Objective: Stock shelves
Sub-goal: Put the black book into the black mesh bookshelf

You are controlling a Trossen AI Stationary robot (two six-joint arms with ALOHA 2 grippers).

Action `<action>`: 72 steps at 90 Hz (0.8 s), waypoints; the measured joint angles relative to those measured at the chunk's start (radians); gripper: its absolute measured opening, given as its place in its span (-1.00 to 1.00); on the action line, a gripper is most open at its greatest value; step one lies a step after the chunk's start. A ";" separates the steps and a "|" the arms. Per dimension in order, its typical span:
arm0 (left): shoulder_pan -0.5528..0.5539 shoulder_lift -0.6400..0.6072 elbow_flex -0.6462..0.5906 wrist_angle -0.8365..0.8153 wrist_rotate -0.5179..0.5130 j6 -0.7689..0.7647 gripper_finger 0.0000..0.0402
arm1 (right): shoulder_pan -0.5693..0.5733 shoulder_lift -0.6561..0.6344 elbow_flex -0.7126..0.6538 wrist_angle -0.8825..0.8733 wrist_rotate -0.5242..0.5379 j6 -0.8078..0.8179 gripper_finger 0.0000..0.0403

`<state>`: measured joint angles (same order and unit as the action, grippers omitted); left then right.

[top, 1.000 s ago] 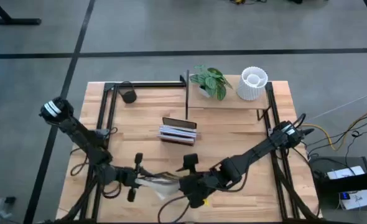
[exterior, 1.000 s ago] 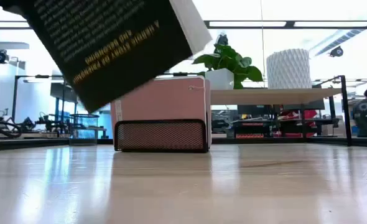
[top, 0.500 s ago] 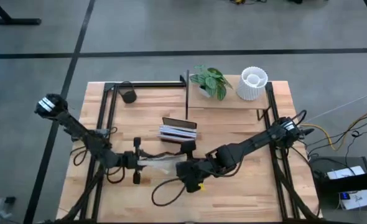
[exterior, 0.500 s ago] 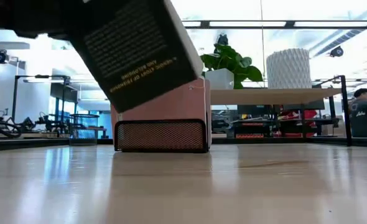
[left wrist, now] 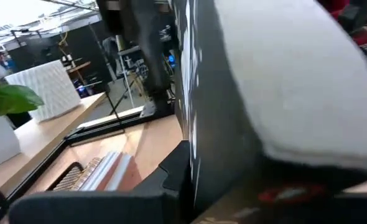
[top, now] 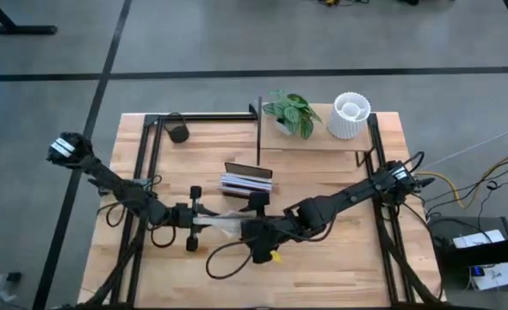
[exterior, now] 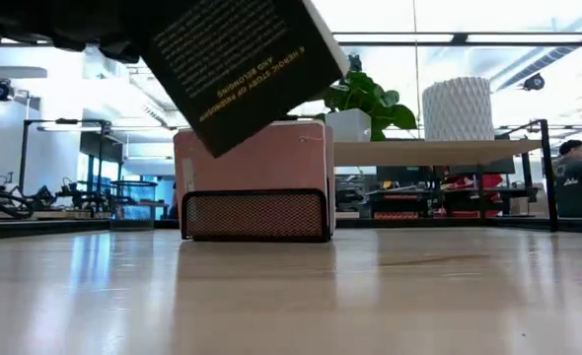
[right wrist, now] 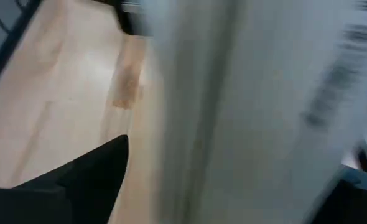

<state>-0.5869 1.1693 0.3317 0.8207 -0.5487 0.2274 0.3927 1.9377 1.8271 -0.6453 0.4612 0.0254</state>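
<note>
From my station, the overhead camera showed both arms reaching toward the middle of the table (top: 340, 258), meeting just in front of the small dark mesh book rack (exterior: 255, 215). Between them was a black-covered book (exterior: 242, 64), lifted clear of the tabletop and tilted, so that in the low view its back cover with pale lettering hung above and in front of the rack. The left gripper (top: 204, 220) sat at the book's left end and the right gripper (top: 250, 229) at its right end; in the left wrist view I saw a dark finger (left wrist: 171, 180) pressed against the black cover, with the white page edge (left wrist: 295, 81) filling the picture beside it, so I read that pincer as clamped on the book. The right wrist view was almost all page block, with one finger (right wrist: 90, 168) beside it, the gripper standing open around the book. The rack already held a pink book (exterior: 256, 158) standing upright. The shelves (top: 314, 142) stood at the far side of the table, well apart from both grippers, the pale board at the right part of the black frame carrying a potted plant (top: 290, 112) and a white ribbed vase (top: 350, 115). A small dark cup (top: 178, 133) stood near the frame's far left corner. A person (exterior: 577, 177) sat in the room beyond.
</note>
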 joint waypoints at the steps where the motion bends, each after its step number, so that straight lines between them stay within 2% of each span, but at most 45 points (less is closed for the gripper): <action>1: 0.000 0.003 0.000 0.004 0.000 0.000 -0.76 | 0.000 0.000 0.000 0.000 0.004 0.000 0.59; 12: 0.000 0.025 0.000 0.051 0.007 0.009 -0.76 | -0.005 0.000 0.000 0.000 0.011 0.003 0.27; 41: 0.005 0.047 0.001 0.156 0.009 0.045 -0.62 | -0.014 0.002 0.000 -0.002 0.010 0.008 -0.84; 52: 0.006 0.039 0.001 0.157 -0.031 0.070 -0.57 | -0.020 0.002 0.000 -0.006 0.018 0.004 -0.85; 63: 0.005 0.029 0.002 0.157 -0.194 0.098 -0.52 | -0.023 0.002 -0.001 -0.008 0.109 0.000 -0.77; 72: 0.005 0.014 0.004 0.145 -0.296 0.131 -0.47 | -0.025 0.002 0.013 -0.034 0.183 -0.004 -0.80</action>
<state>-0.5819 1.1833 0.3359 0.9660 -0.8444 0.3584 0.3680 1.9396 1.8401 -0.6788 0.6442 0.0214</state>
